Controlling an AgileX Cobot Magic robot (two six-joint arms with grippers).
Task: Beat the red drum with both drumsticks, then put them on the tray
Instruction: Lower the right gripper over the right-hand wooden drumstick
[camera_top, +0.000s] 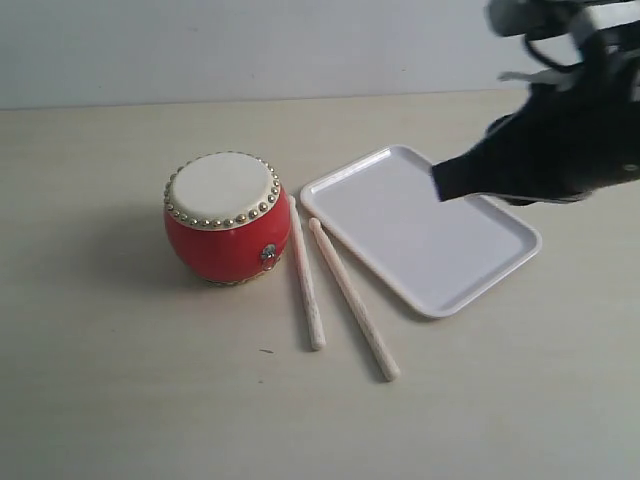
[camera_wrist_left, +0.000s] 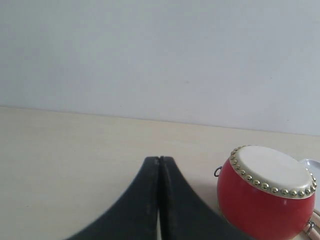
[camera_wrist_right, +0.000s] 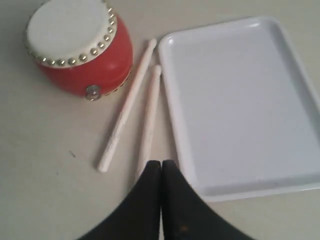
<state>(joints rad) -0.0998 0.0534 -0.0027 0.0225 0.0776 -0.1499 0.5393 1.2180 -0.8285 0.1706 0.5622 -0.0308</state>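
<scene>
drumsticks (camera_top: 305, 272) lie just beside the red drum (camera_top: 225, 245), untouched. my left pincer (camera_wrist_left: 159, 162) and right pincer (camera_wrist_right: 161, 165) are pressed together, empty.

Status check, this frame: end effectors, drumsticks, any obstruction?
Left end effector shut, empty; right end effector shut, empty. Two pale wooden drumsticks flat on table between glossy red drum and white rectangular tray. Nothing blocking.

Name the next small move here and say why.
Probably open the right end effector and lower it toward the nearer drumstick. That and the other drumstick lie on the table between the red drum and the tray, while this and the left end effector are shut, holding nothing.
</scene>
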